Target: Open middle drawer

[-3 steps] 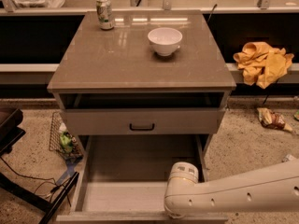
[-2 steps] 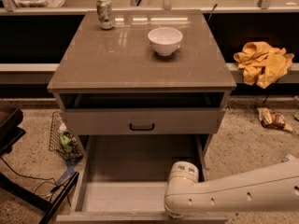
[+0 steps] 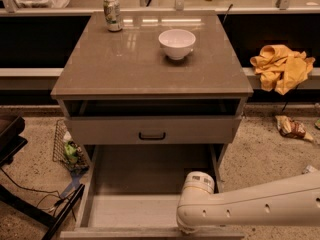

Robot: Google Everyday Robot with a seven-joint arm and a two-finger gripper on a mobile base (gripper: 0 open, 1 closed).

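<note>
The middle drawer (image 3: 145,211) stands pulled far out toward me, a wide shallow grey box whose front panel runs along the bottom edge of the view. Its handle is hidden. Above it sits the top drawer (image 3: 100,130) with a small black bar handle (image 3: 151,135) and a dark gap over its front. My white arm (image 3: 260,204) reaches in from the right. Its wrist (image 3: 196,204) hangs over the open drawer's front right corner. The gripper lies under that wrist at the drawer's front edge, hidden and cut off by the bottom of the view.
On the cabinet top (image 3: 125,69) stand a white bowl (image 3: 176,43) and a can (image 3: 112,14). A yellow cloth (image 3: 281,67) lies on the ledge at right and a wrapper (image 3: 291,128) on the floor. A wire basket (image 3: 67,149) and black chair legs (image 3: 30,204) are at left.
</note>
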